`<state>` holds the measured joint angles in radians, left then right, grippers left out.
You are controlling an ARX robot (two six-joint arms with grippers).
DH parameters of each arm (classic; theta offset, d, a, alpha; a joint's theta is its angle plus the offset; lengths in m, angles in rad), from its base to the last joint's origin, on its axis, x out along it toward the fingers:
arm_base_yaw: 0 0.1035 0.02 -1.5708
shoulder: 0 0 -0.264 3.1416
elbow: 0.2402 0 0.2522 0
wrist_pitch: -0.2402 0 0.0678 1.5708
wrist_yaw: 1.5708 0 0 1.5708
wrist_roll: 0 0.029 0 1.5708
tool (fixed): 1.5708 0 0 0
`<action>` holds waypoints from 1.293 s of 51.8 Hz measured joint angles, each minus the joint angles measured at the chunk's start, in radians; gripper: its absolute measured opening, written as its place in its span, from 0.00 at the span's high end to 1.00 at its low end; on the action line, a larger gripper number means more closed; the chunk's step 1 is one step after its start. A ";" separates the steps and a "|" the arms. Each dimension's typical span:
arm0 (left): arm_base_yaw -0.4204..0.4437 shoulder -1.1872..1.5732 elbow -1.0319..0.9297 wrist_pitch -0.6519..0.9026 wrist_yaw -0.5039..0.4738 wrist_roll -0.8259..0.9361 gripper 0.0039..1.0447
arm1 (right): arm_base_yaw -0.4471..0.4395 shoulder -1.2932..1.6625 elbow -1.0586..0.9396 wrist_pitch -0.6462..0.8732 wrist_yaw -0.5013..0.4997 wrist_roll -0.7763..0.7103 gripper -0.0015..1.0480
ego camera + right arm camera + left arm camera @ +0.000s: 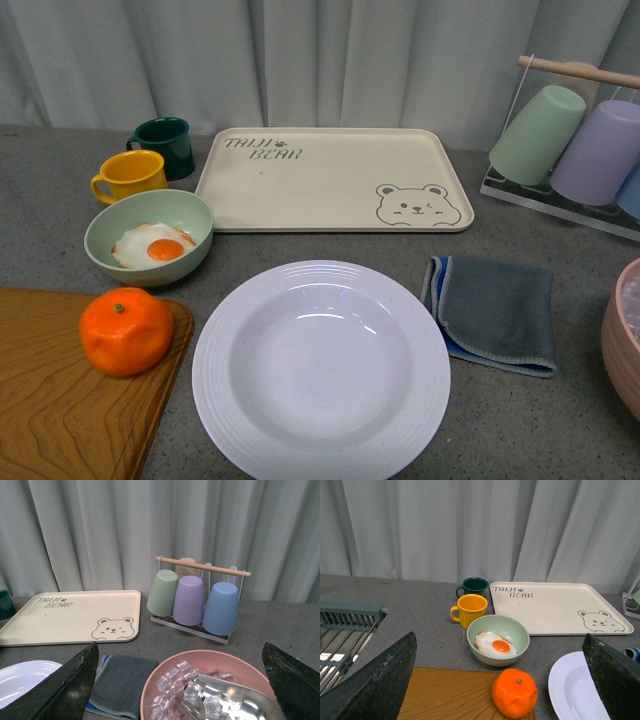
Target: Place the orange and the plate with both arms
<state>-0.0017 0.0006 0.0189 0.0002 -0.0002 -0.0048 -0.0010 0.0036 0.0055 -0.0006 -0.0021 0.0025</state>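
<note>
- While both arms stood clear of the work, the left gripper [499, 636] and right gripper [180, 645] showed jaws spread wide and empty in the wrist views; neither appeared in the front view.
- The orange [127, 331] sat on the right corner of the wooden board [60, 410], near left. The plate [320, 368] lay flat, near centre, close beside it.
- Risk: an off-centre pinch could roll the lumpy orange off the board edge, or into the green bowl [195, 238] just beyond.
- Risk: the plate's low rim offered little purchase; a shallow grip could slip, or drag it onto the grey cloth [495, 312] at right.
- Risk: the pink ice bowl [165, 672], near right, stood close to the right arm's likely path.
</note>
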 joint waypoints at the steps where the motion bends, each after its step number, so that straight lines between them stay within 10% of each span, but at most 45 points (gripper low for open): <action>1: 0.000 0.000 0.000 0.000 0.000 0.000 0.06 | 0.000 0.000 0.000 0.000 0.000 0.000 0.09; 52: -0.002 0.004 0.003 -0.005 -0.011 -0.003 0.06 | 0.000 0.000 0.000 0.000 0.000 0.000 0.09; 56: -0.064 0.198 0.089 -0.187 -0.173 -0.116 0.06 | 0.000 0.000 0.000 0.000 0.000 0.000 0.09; 67: -0.111 0.702 0.165 0.084 -0.153 -0.184 0.06 | 0.000 0.000 0.000 0.000 0.000 0.000 0.09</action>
<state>-0.1127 0.7021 0.1837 0.0845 -0.1535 -0.1890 -0.0010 0.0036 0.0055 -0.0006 -0.0021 0.0025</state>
